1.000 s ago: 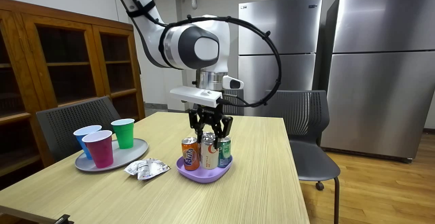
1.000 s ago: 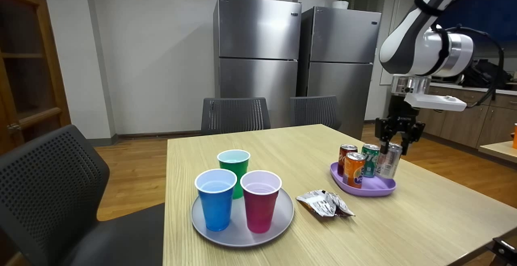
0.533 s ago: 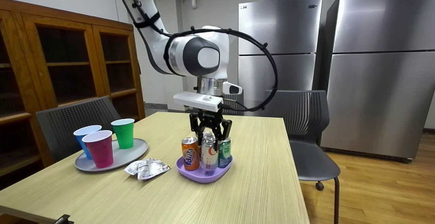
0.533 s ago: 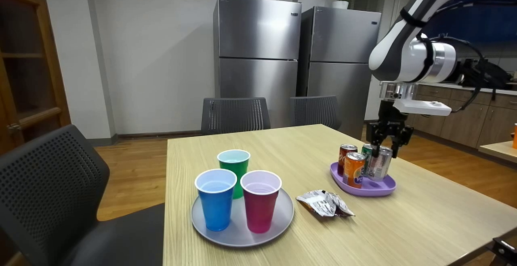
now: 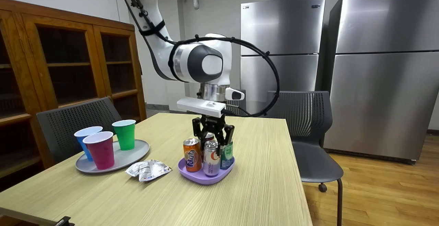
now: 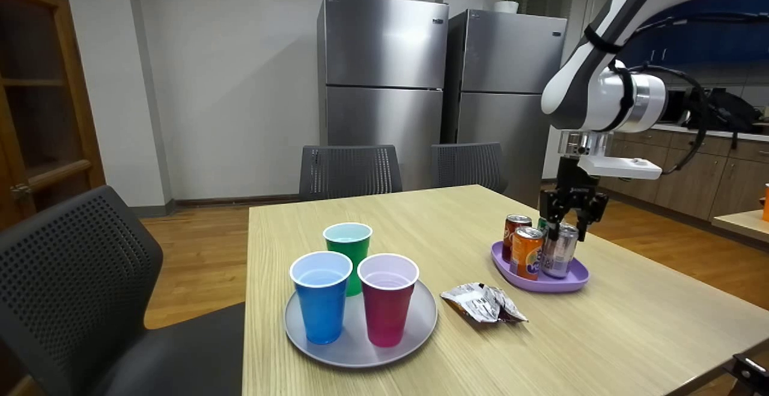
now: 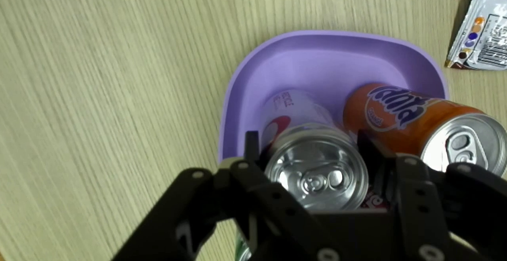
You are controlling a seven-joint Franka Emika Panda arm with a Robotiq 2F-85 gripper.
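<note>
I am holding the silver can (image 5: 211,166) in my gripper (image 7: 307,140), with a finger squeezing each side of it. The can is standing lower in the purple tray (image 7: 317,61) than it was a moment ago, and it is getting closer to the orange can (image 5: 192,159). Now it is resting inside the tray's rim, near the bare end. I think its bottom is touching the tray's floor, so the lowering seems about done, while my grip is staying tight.

The orange can is standing in the tray too, just beside mine. The green can (image 5: 227,157) and the dark red can (image 6: 510,231) are sharing the tray, away from its bare end. None of those three is moving. A shiny packet (image 6: 483,303) is lying near the tray, outside it, on the table (image 5: 257,185).
</note>
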